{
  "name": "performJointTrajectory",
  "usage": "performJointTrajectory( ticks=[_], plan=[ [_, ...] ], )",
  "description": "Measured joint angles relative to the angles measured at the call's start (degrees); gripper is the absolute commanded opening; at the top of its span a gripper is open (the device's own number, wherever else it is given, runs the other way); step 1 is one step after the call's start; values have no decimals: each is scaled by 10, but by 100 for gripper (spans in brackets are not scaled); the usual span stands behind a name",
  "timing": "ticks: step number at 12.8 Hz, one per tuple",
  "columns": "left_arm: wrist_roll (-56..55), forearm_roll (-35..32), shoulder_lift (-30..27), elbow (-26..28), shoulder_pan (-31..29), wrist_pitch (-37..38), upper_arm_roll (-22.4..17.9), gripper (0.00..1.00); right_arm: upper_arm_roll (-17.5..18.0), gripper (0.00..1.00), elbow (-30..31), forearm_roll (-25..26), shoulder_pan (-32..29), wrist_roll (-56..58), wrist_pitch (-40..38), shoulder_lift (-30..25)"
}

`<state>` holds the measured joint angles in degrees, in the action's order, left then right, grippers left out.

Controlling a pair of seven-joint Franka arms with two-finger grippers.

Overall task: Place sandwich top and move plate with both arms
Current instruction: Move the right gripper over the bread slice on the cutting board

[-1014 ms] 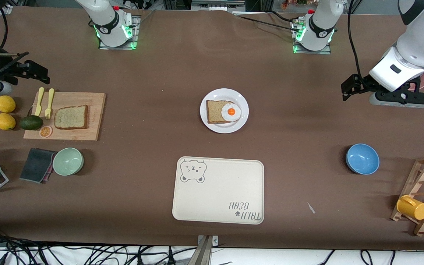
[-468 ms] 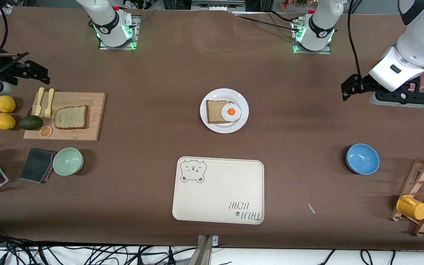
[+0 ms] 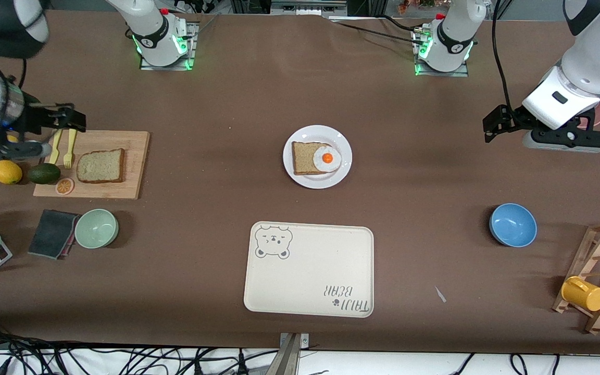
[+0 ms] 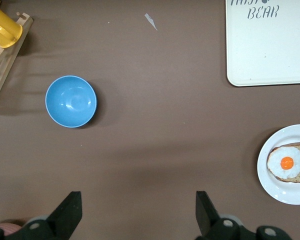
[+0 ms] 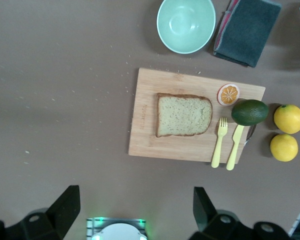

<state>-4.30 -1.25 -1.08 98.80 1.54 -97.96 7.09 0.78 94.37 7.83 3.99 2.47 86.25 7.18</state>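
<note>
The bare bread slice (image 3: 100,165) lies flat on the wooden board (image 3: 133,172) at the middle left of the front frame, beside 2 yellow utensils (image 3: 64,145), while the white plate (image 3: 305,179) sits at the frame's centre carrying the egg-topped slice (image 3: 316,158), with the cream tray (image 3: 308,281) nearer the camera. The right gripper (image 3: 71,119) hangs over the board's corner by the utensils, jaws spread and holding nothing. The left gripper (image 4: 139,212) hangs over bare desk (image 3: 425,172) at the right edge, jaws likewise released, with the blue bowl (image 4: 71,101) nearer the camera.
</note>
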Motion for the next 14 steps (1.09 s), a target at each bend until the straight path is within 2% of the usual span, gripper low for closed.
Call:
performJointTrajectory(
  ticks=[2, 5, 14],
  plan=[
    [0, 0, 0, 0, 0, 0, 0, 100, 0, 100, 1, 24, 20, -6, 1, 32],
    [0, 0, 0, 0, 0, 0, 0, 100, 0, 100, 15, 32, 30, -65, 31, 64],
    [0, 0, 0, 0, 0, 0, 0, 100, -33, 100, 215, 51, 28, -109, 270, 67]
  ],
)
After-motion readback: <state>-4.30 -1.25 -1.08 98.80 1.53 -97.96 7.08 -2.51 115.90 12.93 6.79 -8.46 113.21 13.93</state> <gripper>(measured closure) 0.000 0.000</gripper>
